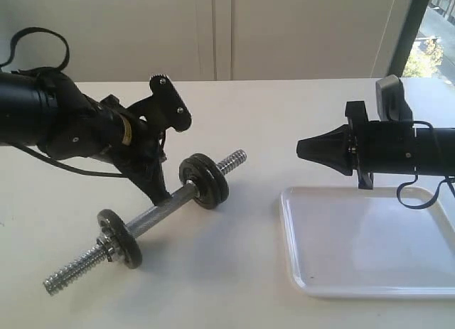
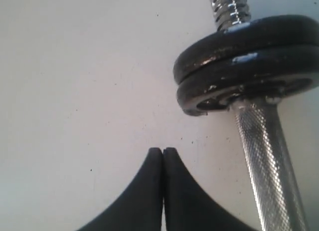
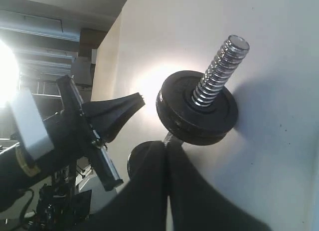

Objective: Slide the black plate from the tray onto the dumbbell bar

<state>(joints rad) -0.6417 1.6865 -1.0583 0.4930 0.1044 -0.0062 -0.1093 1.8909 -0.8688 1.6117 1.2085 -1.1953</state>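
The dumbbell bar [image 1: 153,217] is laid diagonally on the table [image 1: 284,109], one threaded end nearest. The black plate [image 1: 212,185] is seated near its far end, against another disc [image 1: 192,173]. The left gripper [image 2: 163,153] is closed on nothing beside the bar. The right gripper [image 1: 301,148] is closed on nothing near the tray [image 1: 370,272].

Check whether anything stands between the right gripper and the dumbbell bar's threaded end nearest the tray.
Nothing visible does. Only bare table separates the right gripper, jaws shut, from the threaded end of the dumbbell bar. Two black discs already sit behind that thread; the visible tray holds no plate.
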